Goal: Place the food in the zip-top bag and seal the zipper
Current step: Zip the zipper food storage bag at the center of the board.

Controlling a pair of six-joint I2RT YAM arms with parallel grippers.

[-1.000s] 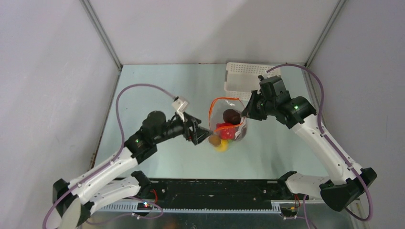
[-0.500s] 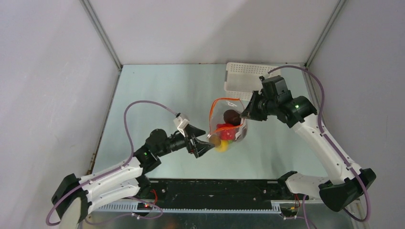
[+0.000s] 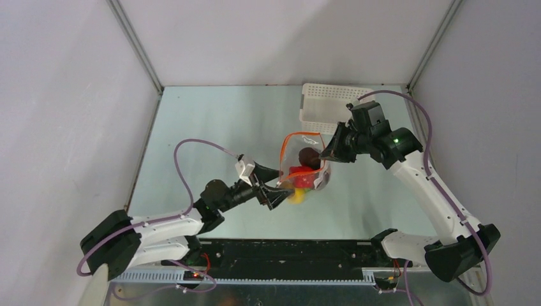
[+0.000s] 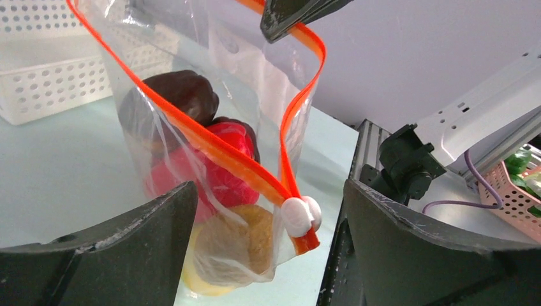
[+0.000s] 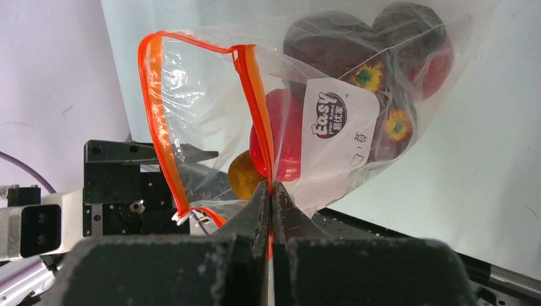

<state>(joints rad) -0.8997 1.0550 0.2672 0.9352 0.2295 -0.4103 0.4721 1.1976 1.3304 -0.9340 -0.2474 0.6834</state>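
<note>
– Food [image 3: 303, 175] status?
– Every fruit I can see is inside the zip-top bag [image 3: 324, 178]. Bag is held up by its rim mid-table, bottom apparently resting on the table [image 3: 210, 127], mouth bowed open. White basket [image 3: 332, 102] sits behind it.
– So it's the sealing step. Who holds what?
– Right gripper [image 5: 271, 191] is pinched tight on the zipper [image 5: 252, 95] at the far end. Left gripper [image 3: 275, 190] has jaws wide, one each side of the white slider tab [image 4: 301, 215], not touching it.
– Next move?
– My read: left closes on the slider, then draws it along the strip toward the right gripper. The strip needs pulling straight first, or the slider may jam.
</note>
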